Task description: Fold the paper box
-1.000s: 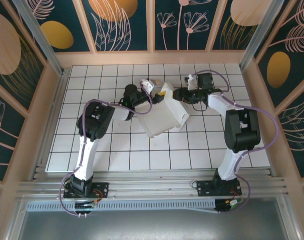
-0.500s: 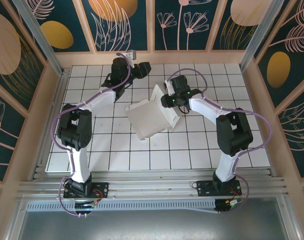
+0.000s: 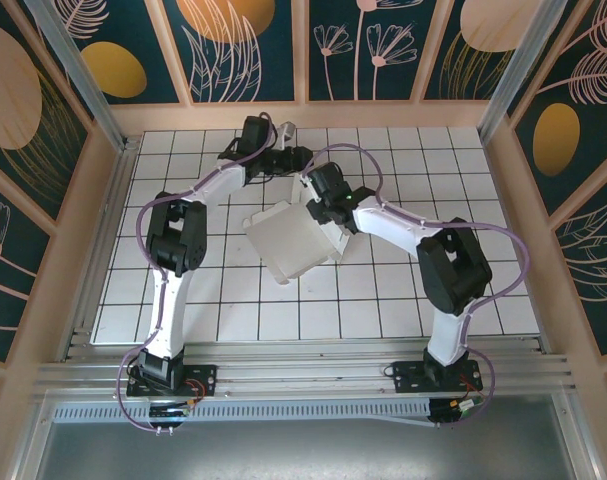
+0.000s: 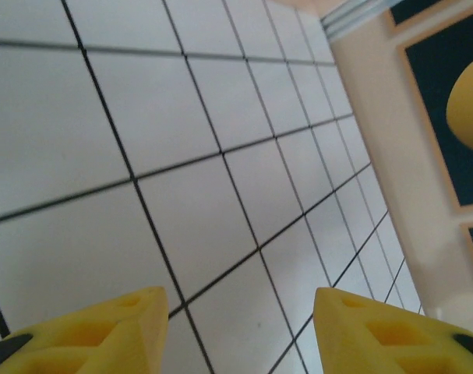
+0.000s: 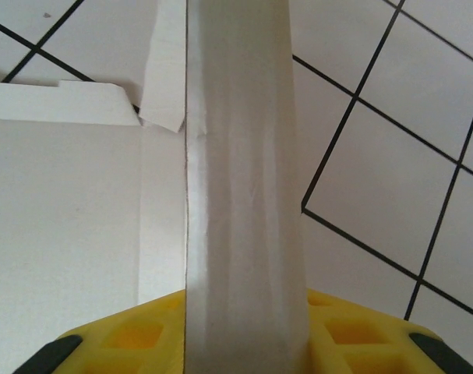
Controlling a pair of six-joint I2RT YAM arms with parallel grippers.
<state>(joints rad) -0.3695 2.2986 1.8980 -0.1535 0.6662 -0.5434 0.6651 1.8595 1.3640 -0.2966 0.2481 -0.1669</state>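
- One paper box [image 3: 291, 238] counted: white, plain, creased. It lay near the middle of the gridded surface [image 3: 403, 290], askew to the grid lines.
- Main panel lay flat. One narrow side panel stood upright at its right edge, with a small tab beyond it in the right wrist view.
- Right fingers [image 3: 318, 198] were clamped on that upright panel, one yellow pad on each side.
- Left fingers [image 3: 295, 160] were half open and held nothing, over bare tiles near the box's far edge.
- Two arms counted.
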